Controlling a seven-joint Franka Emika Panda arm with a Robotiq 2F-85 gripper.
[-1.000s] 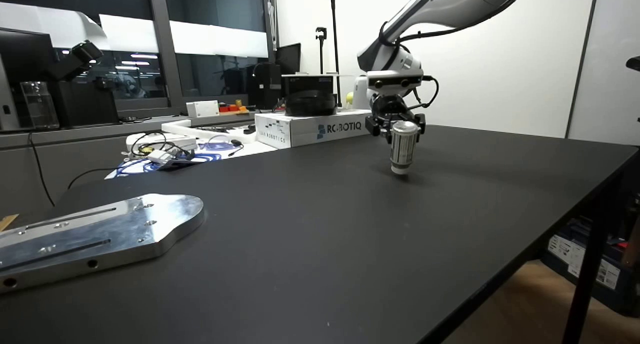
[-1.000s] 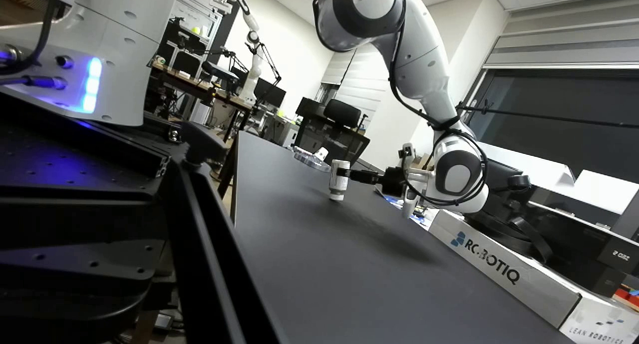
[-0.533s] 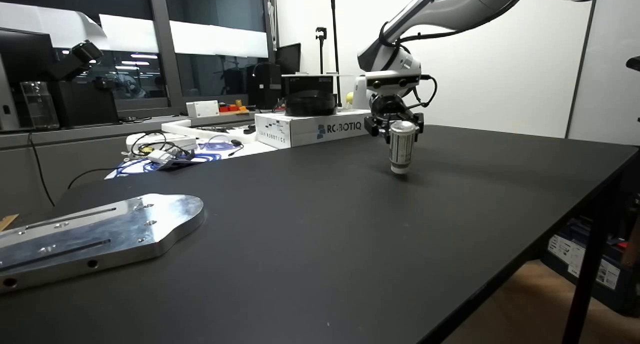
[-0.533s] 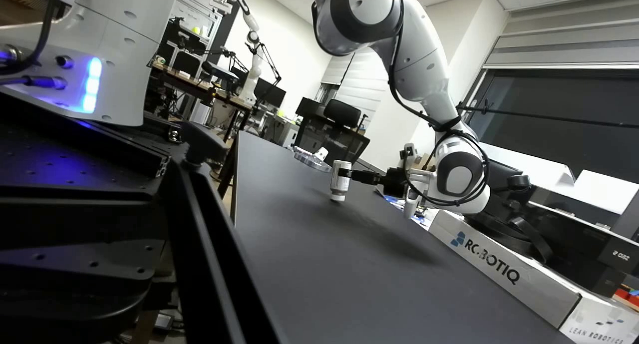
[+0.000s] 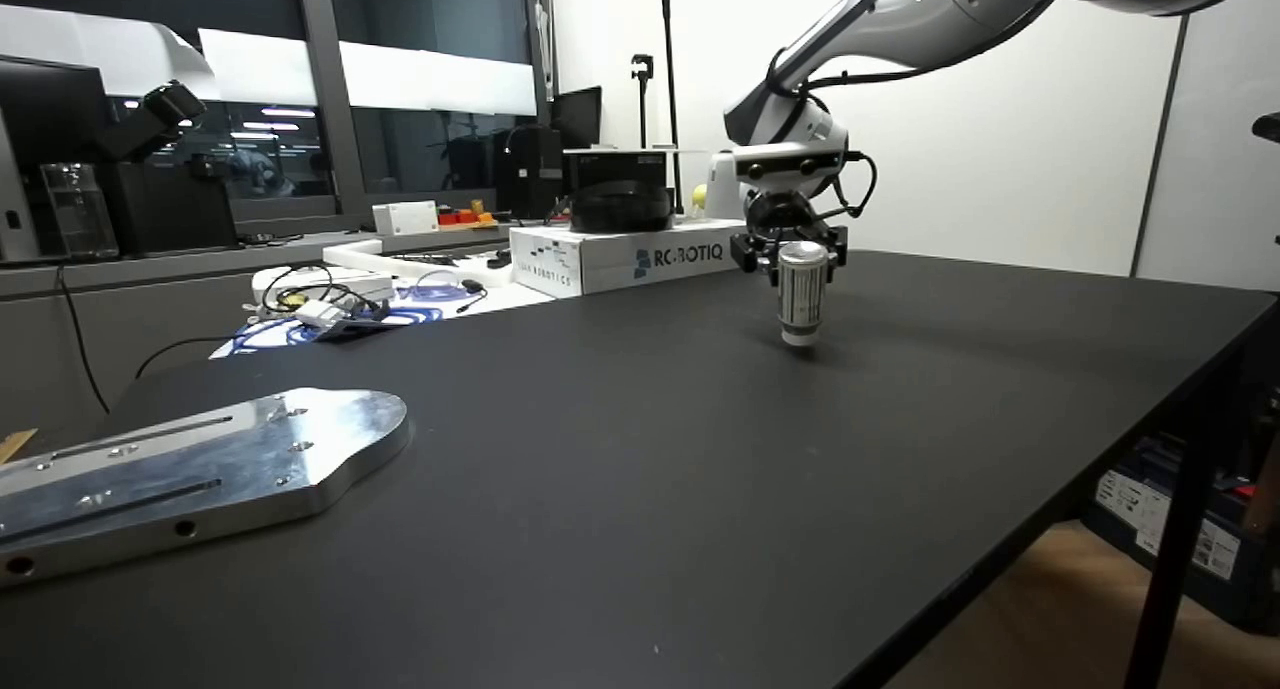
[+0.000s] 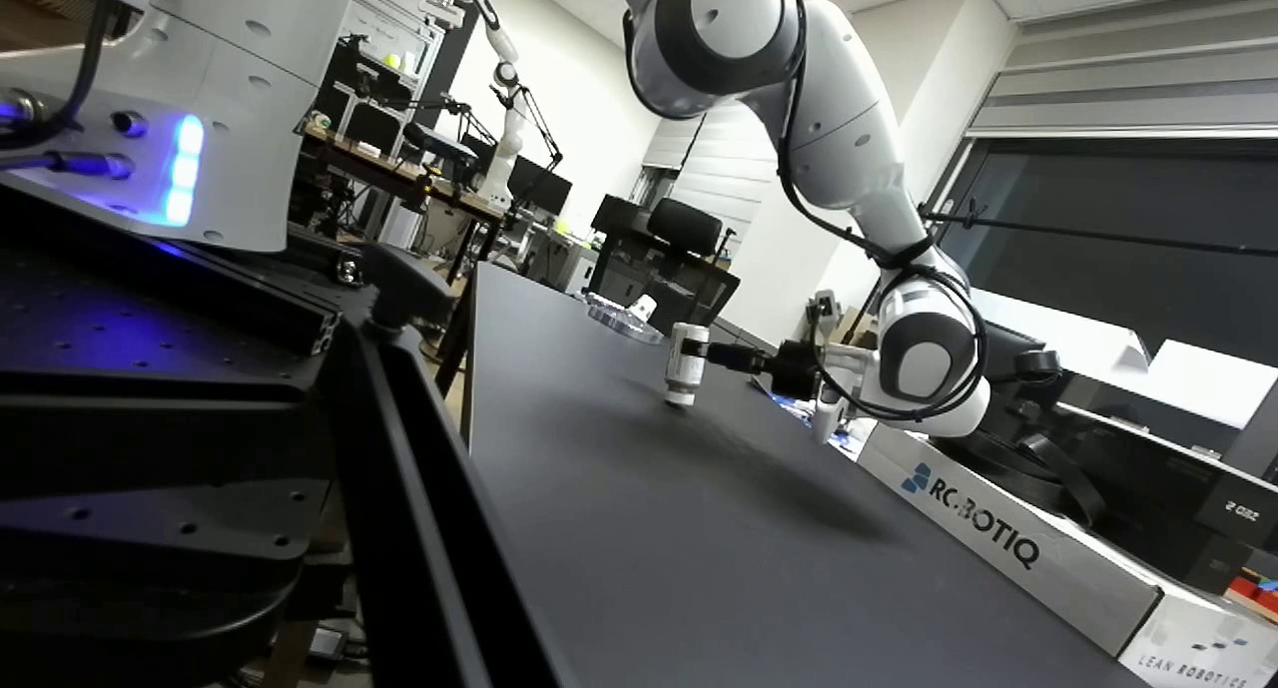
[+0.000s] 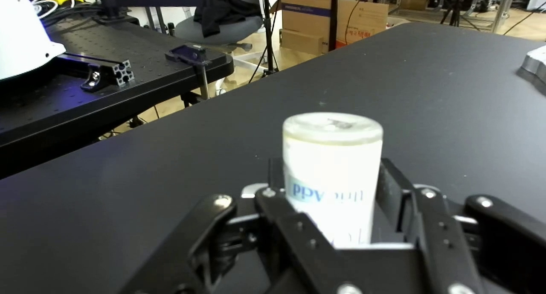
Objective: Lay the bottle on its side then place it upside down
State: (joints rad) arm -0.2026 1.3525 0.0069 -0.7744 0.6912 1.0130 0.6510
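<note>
The bottle (image 5: 802, 294) is small and cylindrical, with a whitish-grey labelled body and a white cap. It is upside down, cap end toward the table (image 5: 640, 469), and leans very slightly in an exterior view (image 6: 686, 366). A shadow lies right under the cap; I cannot tell whether it touches the table. In the wrist view the bottle (image 7: 332, 157) shows its flat base on top and its label lettering inverted. My gripper (image 7: 332, 176) has its fingers on both sides of the bottle's body and is shut on it. The cap is hidden in the wrist view.
A shiny metal plate (image 5: 220, 469) lies on the table. A long Robotiq box (image 5: 640, 257) and a bundle of cables (image 5: 330, 309) are beside the table. The robot's base (image 6: 200, 119) stands on a black bench. The table's edge (image 5: 1060, 499) runs along one side.
My gripper and the bottle have shifted slightly together, a little right and down in an exterior view. The arm's upper links moved a little. The grip looks the same.
</note>
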